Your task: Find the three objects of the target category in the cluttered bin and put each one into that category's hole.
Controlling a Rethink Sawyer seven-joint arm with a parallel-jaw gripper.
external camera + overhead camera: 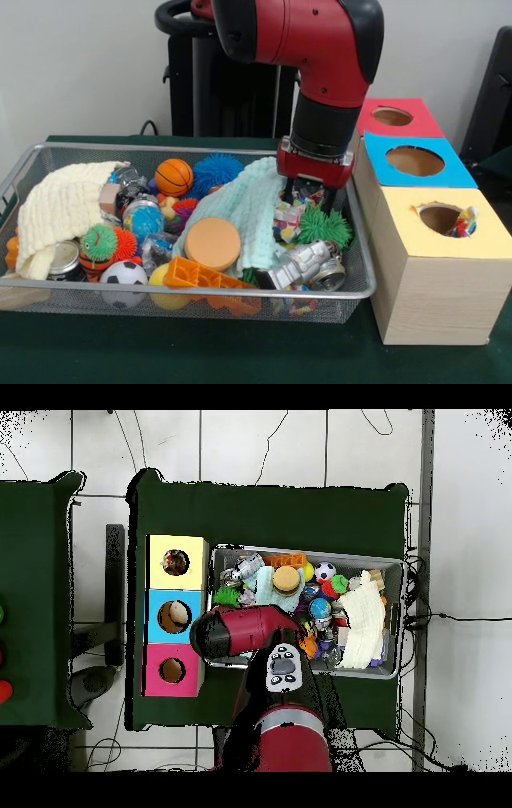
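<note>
Down in the right end of the wire bin (362, 276), the gripper (308, 196) hangs among the toys under its red mount, and its fingers are wide apart. In the overhead view the red arm (240, 631) covers only part of that end of the bin.

Largest after the arm and the bin is the wooden box (444, 280) standing just beside the bin's right side, with three holes in a row on top: a yellow panel (488, 232) nearest, a blue panel (448, 172) in the middle and a red panel (420, 120) farthest. Something multicoloured shows inside the yellow hole.

A cream knitted cloth (60, 212) drapes over the bin's left end, and a pale green cloth (244, 208) lies across the middle, touching the gripper's left side. On the green cloth's lower edge rests a round orange disc (212, 243), with an orange grid-shaped toy (200, 278) in front of it against the near wall.

Just beside the gripper sits a green spiky ball (324, 226); below it lies a silver robot figure (304, 264). A blue spiky ball (216, 170) and a small basketball (174, 176) sit at the back, and a small football (123, 276) at the front left.
</note>
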